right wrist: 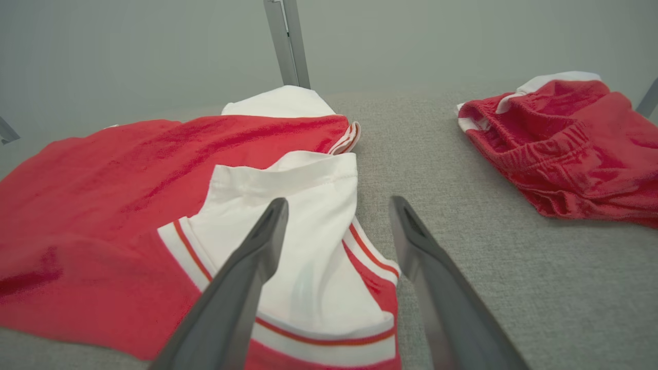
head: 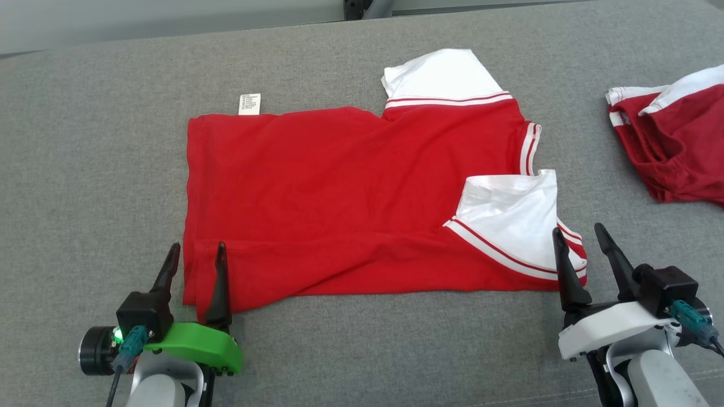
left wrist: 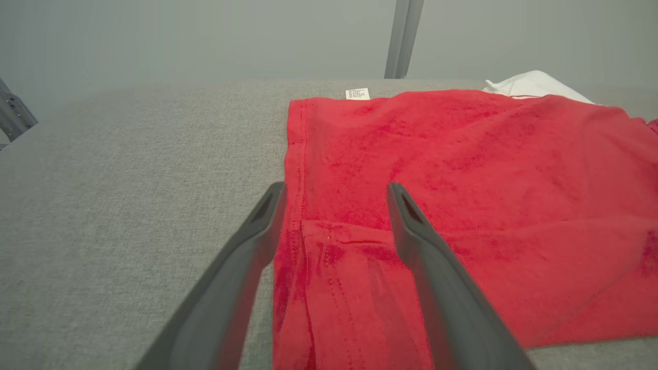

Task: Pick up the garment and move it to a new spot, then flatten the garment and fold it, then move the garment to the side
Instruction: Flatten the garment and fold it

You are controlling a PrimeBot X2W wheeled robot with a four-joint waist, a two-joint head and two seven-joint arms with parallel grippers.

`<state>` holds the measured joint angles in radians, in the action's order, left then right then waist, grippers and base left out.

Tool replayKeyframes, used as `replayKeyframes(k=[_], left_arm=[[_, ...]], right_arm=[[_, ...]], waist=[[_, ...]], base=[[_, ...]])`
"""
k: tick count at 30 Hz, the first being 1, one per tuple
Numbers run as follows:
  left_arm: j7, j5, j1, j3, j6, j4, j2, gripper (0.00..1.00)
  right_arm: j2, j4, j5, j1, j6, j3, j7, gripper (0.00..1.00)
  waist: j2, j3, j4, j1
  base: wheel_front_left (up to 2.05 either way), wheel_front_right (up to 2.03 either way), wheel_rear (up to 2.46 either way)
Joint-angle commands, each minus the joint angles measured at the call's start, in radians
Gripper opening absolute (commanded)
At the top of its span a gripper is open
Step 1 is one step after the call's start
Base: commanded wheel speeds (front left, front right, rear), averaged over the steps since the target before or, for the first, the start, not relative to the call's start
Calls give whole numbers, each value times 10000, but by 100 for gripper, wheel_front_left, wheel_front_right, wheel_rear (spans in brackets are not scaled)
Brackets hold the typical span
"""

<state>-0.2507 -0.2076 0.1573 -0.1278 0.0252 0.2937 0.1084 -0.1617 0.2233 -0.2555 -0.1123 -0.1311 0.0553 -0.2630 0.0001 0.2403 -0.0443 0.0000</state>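
Red shorts [head: 679, 152] (crumpled), far right

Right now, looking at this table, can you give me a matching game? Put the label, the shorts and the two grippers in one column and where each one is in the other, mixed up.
Things:
1. label
2. shorts
3. left gripper
4. right gripper

Places:
A. open, at the near white sleeve of the shirt
B. apart from the shirt, off to the right
C. sticking out past the shirt's far edge
D. open, astride the shirt's near left corner

Pairs: 1-C, 2-B, 3-D, 4-A
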Motion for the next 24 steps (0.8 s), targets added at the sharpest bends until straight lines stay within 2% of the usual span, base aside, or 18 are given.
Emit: replayKeyframes(k=[1,11,15,16,17,18,19,24], left_arm=[[63,-142,70,14,66,177,-16,100],[935,-1365,439,203,518,1886,-205,100],[1530,-1549,735,130,632,2301,-92,100],[1647,-1608,800,113,654,2383,-60,96],[1770,-1676,838,91,685,2462,-52,58],[1877,-1706,887,62,703,2526,-23,5],[1943,-1737,926,52,699,2581,-6,0],[1775,-1729,867,-29,661,2499,6,0]], right_arm=[[26,114,-147,76,9,20,-39,100],[117,1409,-582,-167,9,364,-40,100],[28,1781,-799,-287,9,513,-40,100],[9,1915,-844,-307,9,569,-40,100],[-8,2020,-912,-347,9,633,-38,96],[-22,2107,-977,-402,9,680,-26,26],[-33,2171,-1024,-451,9,725,-20,0],[-235,1909,-1369,-319,11,808,-22,0]], waist=[[-1,84,-63,0],[-1,336,-127,0],[-1,351,-50,0],[-1,351,-35,0],[-1,350,-21,0],[-1,359,-9,0],[-1,372,1,0],[-1,282,170,0]], base=[[0,0,0],[0,0,0],[0,0,0],[0,0,0],[0,0,0],[0,0,0],[0,0,0],[0,0,0]])
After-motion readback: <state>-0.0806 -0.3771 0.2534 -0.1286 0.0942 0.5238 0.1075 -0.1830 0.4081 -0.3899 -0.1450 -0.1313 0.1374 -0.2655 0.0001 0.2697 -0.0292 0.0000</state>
